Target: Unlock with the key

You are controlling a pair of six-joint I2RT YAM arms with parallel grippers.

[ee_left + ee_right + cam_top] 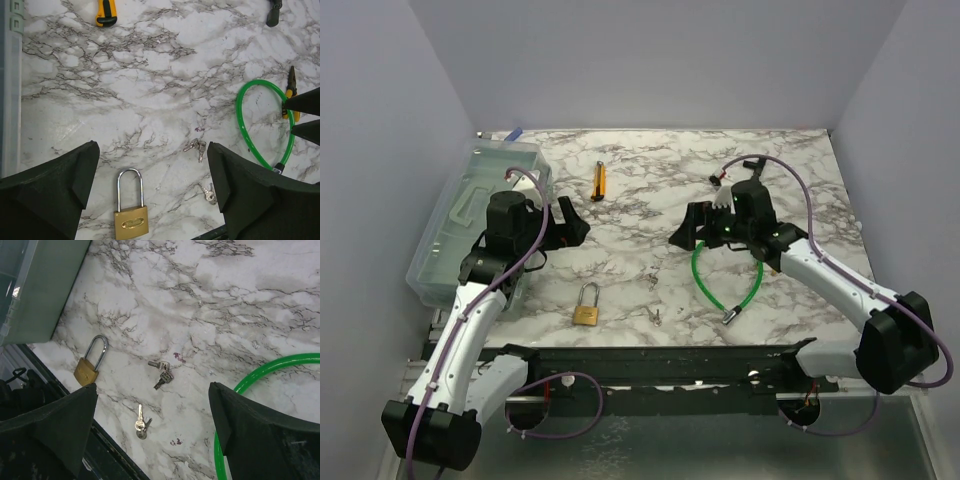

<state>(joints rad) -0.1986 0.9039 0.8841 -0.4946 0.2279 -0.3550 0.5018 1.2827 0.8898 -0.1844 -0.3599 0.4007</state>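
Top external view, biggest stuff first: marble table (640,180) with a clear plastic bin (448,235) along its left side, partly hidden behind the left arm. Left gripper (572,224) hangs just beside the bin, fingers spread wide with nothing between them. Right gripper (685,228) is the same, wide apart and holding nothing, sitting over the top of the green cable loop (705,285).

The brass padlock (586,306) lies flat near the front edge, shackle closed. A yellow knife (599,181) sits well back and out of the way.

Both wrist views show two little sets of keys. The upper keys (196,146) and the lower keys (207,192) lie loose on the marble between padlock and cable, touching neither, with nothing covering them. From the top they're just specks. Can't tell how many keys are in each set.
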